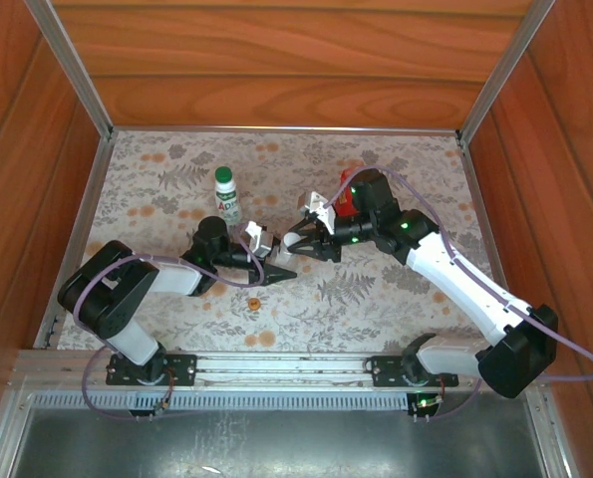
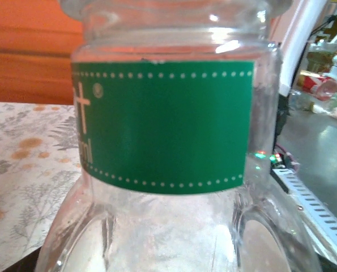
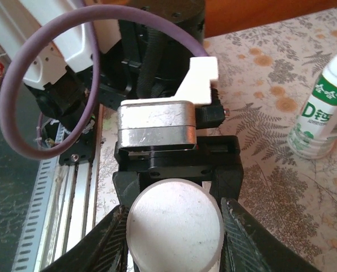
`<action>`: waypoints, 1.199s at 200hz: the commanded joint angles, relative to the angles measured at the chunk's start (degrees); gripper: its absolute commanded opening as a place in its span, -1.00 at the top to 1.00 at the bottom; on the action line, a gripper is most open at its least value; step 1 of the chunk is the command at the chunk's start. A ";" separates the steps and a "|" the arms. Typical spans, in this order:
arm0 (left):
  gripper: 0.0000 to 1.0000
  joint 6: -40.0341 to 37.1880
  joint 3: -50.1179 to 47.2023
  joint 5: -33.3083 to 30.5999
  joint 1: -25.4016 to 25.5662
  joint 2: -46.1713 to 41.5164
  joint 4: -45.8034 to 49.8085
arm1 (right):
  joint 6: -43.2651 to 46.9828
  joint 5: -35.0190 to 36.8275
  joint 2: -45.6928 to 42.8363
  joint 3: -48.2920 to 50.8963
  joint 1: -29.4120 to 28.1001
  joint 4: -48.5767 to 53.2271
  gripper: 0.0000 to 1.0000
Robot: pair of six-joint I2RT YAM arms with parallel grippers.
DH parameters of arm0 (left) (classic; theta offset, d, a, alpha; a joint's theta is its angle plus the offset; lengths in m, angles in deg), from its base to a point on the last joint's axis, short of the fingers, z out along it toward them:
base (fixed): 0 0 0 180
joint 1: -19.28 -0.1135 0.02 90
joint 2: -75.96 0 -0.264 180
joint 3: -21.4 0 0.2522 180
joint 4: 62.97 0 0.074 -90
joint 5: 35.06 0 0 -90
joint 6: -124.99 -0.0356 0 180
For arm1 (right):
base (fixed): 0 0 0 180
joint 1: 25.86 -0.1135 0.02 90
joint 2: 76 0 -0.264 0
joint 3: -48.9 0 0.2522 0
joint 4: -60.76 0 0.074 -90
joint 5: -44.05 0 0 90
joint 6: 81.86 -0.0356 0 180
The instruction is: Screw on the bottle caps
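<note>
Just right of the green-capped white bottle [image 1: 226, 196], toward the arms, the left fingers [image 1: 276, 271] appear clamped on the clear bottle [image 2: 168, 141], while the right fingers [image 3: 109, 243], partly closed, pinch the white cap [image 3: 174, 226] from both sides. The step looks to be capping the clear bottle: the cap must sit square on the neck, then be turned with the bottle held steady. The orange cap [image 1: 255, 303] lies on the bench [image 1: 396, 299] nearer the arms, and the red bottle [image 1: 348, 187] stands further right of the white bottle.
</note>
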 commanded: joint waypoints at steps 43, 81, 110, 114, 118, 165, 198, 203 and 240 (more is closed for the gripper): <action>-0.11 -4.92 5.17 -21.97 0.71 0.15 -0.15 | -19.91 20.30 -4.22 6.86 -0.54 -5.61 0.51; -0.12 -4.83 3.32 -19.10 0.74 -0.17 -0.15 | -16.66 19.04 -7.75 8.58 -0.53 -5.83 0.12; -0.12 -4.21 1.91 -18.35 0.73 -0.21 -0.15 | -16.63 20.02 -9.88 8.82 -0.53 -8.94 -0.24; -0.12 -4.14 1.86 -18.36 0.77 -0.17 -0.15 | -16.78 19.78 -9.94 8.73 -0.53 -9.33 -0.27; -0.12 -4.10 1.76 -18.35 0.73 -0.14 -0.15 | -16.87 19.08 -9.96 8.62 -0.52 -9.61 -0.30; -0.12 -4.45 1.30 -18.86 0.73 -0.50 -0.15 | -17.71 18.98 -6.54 5.69 -2.24 -10.81 -0.44; -0.12 -4.52 1.52 -18.90 0.71 0.25 -0.15 | -19.54 19.18 -2.17 3.69 -3.55 -11.60 -0.40; -0.12 -4.49 1.50 -18.87 0.75 0.14 -0.15 | -19.69 18.87 -1.45 3.54 -3.65 -11.85 -0.36; -0.13 -4.55 1.21 -18.04 0.77 0.10 -0.15 | -19.08 13.21 1.17 3.71 -3.74 -14.65 -0.06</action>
